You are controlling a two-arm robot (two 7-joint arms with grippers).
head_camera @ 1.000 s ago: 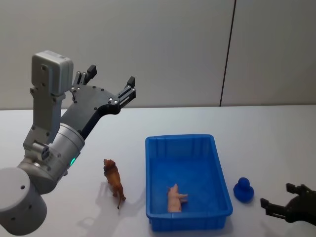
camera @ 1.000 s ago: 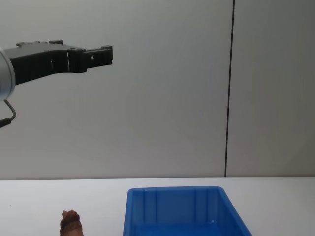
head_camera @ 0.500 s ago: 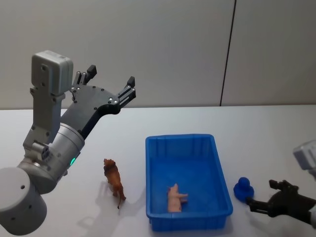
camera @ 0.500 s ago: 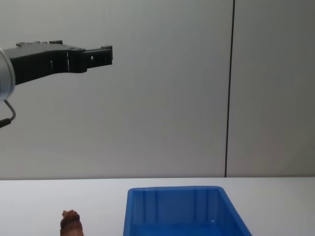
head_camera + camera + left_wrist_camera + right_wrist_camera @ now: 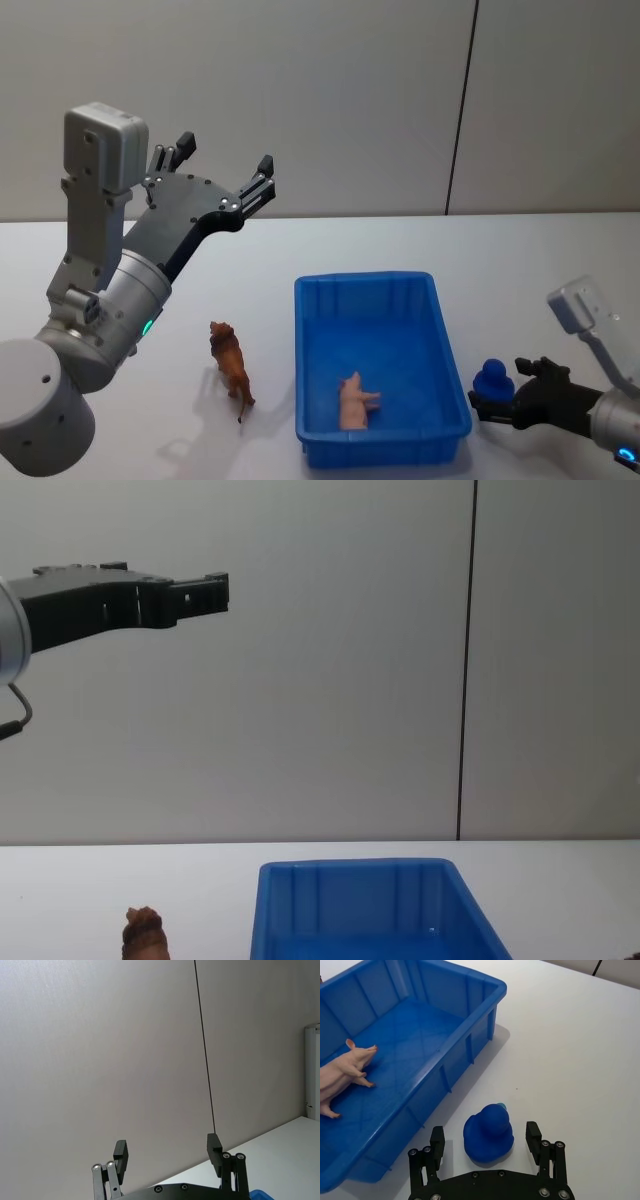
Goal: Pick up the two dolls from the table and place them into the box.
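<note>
Right gripper low over the plain white table, just outside the right long wall of the bright blue rectangular plastic box. Its black fingers stand wide apart and hold nothing. A small rounded glossy blue duck figure sits on the tabletop between them, with a gap on either side and no contact seen. The duck looks like moulded plastic or vinyl: smooth, squat, domed head on a broader body. Probably very light and fairly stiff. Its slick curves could let it squirt out of a pinch, so closing across the wide lower body, below the head, seems safest. Inside the box, near its front end, a pale pink pig figure lies on its side on the floor, thin legs pointing at the right wall; the inner walls are ribbed. Left of the box, clear of its wall, a brown lion figure with darker shaggy mane stands on four thin legs, not yet boxed. Likely rigid and light; legs and thin tail are poor holds, so the trunk behind the mane is the place to pinch. Left gripper hangs idle, high above the table left of the box, fingers apart and empty.
</note>
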